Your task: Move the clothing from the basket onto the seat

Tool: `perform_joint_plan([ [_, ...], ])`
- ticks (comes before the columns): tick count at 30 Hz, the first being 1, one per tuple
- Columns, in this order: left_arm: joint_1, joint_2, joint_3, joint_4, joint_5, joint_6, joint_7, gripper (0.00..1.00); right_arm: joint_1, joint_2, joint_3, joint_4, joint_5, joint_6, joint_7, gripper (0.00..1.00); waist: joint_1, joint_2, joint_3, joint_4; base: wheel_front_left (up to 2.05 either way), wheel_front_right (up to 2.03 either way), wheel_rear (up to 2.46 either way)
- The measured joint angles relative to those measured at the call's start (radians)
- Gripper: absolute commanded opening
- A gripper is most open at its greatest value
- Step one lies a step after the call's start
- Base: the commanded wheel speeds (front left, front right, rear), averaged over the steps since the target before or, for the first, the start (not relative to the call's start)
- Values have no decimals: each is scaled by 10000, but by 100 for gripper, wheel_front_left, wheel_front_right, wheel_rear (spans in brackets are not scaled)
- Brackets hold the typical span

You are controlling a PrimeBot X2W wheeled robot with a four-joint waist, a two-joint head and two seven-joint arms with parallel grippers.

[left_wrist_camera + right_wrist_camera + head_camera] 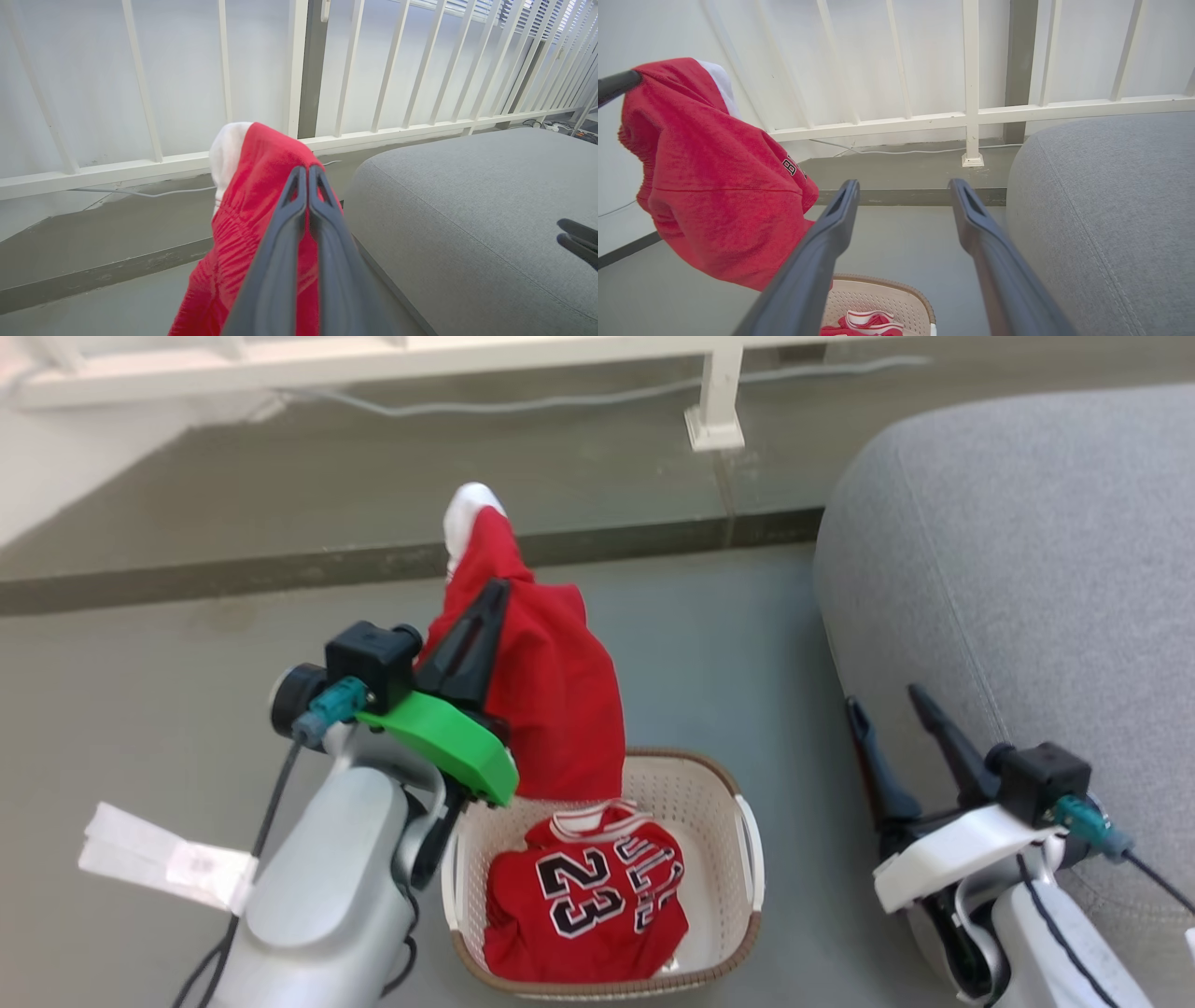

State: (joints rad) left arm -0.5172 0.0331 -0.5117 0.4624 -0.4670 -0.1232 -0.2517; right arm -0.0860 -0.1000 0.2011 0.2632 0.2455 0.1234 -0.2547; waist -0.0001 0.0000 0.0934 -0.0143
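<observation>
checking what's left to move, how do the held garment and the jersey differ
The held garment hangs bunched from the shut left gripper, over the basket; the jersey lies in the basket, ungripped. The jersey shows a big black-and-white 23; the held garment looks mostly plain, with a white end. Both are red, and neither is on the seat.

On my head camera I see a smooth pale grey floor (187, 709) under soft, even light. At twelve o'clock a darker grey raised step (280, 485) carries a white metal railing of thin upright bars (140, 93). A thin pale cable (523, 403) lies along its foot. At eight o'clock a creased white paper strip (159, 863) sticks out from my left arm.
</observation>
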Motion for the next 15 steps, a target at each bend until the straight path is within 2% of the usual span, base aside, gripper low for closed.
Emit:
perform_joint_plan([
  [15, 920, 196, -571, -1983, -211, -2, 140, 0, 559, 92, 466, -111, 35, 0, 4, 100, 0, 0, -770, 99, 0, 0, 0],
])
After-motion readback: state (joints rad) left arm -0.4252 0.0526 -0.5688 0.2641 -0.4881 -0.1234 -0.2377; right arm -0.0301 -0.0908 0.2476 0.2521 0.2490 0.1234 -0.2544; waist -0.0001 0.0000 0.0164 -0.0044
